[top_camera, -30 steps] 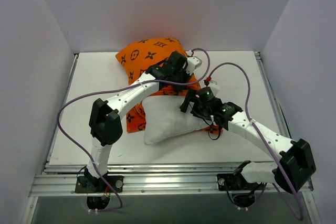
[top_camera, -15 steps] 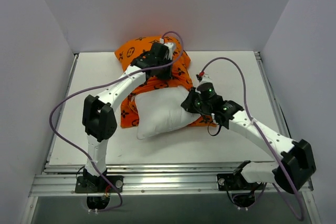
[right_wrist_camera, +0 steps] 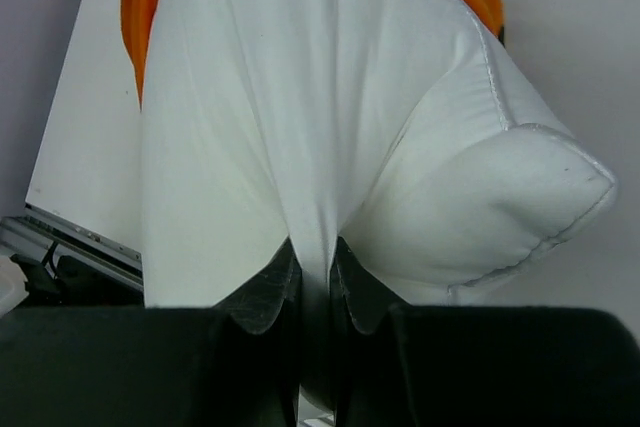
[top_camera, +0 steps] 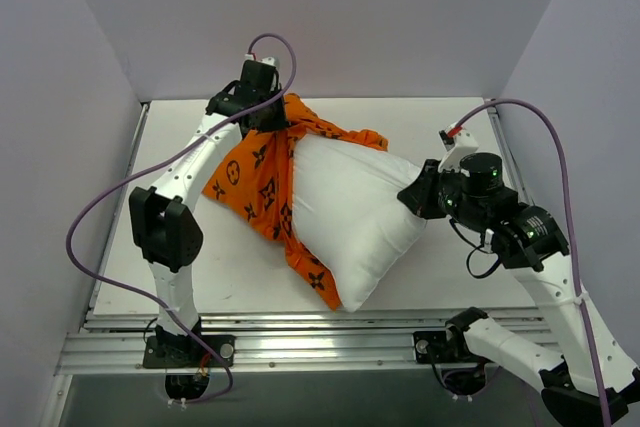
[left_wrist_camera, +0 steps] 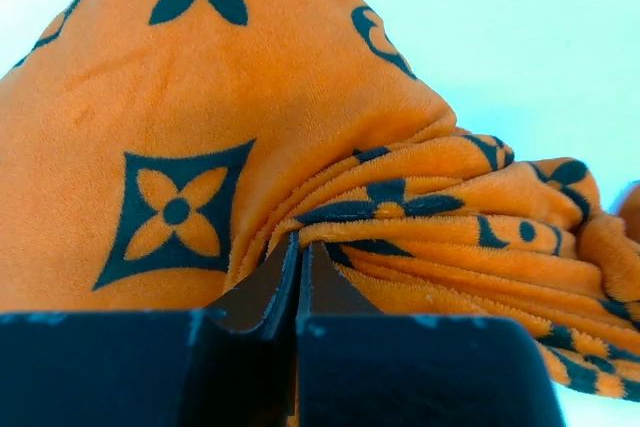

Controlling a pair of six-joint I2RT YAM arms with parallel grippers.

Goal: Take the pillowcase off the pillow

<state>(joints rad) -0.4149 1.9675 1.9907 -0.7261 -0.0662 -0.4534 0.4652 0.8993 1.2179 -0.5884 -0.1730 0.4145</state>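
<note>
The white pillow (top_camera: 350, 212) hangs lifted between both arms, half out of the orange pillowcase (top_camera: 262, 182) with its black motifs. My left gripper (top_camera: 268, 117) at the back left is shut on a bunched fold of the pillowcase (left_wrist_camera: 400, 207). On the right, my right gripper (top_camera: 415, 197) is shut on a pinch of the pillow's white fabric (right_wrist_camera: 320, 147) near one corner. The case still wraps the pillow's left side and lower edge, and a strip runs over its top (top_camera: 345, 133).
White table (top_camera: 460, 137) with grey walls at the back and both sides. A metal rail (top_camera: 320, 342) runs along the near edge by the arm bases. Purple cables loop from both arms.
The right gripper closed on the pillow and pulled it up and to the right. The left arm swung back-left with the pillowcase, so more white pillow is bared.
</note>
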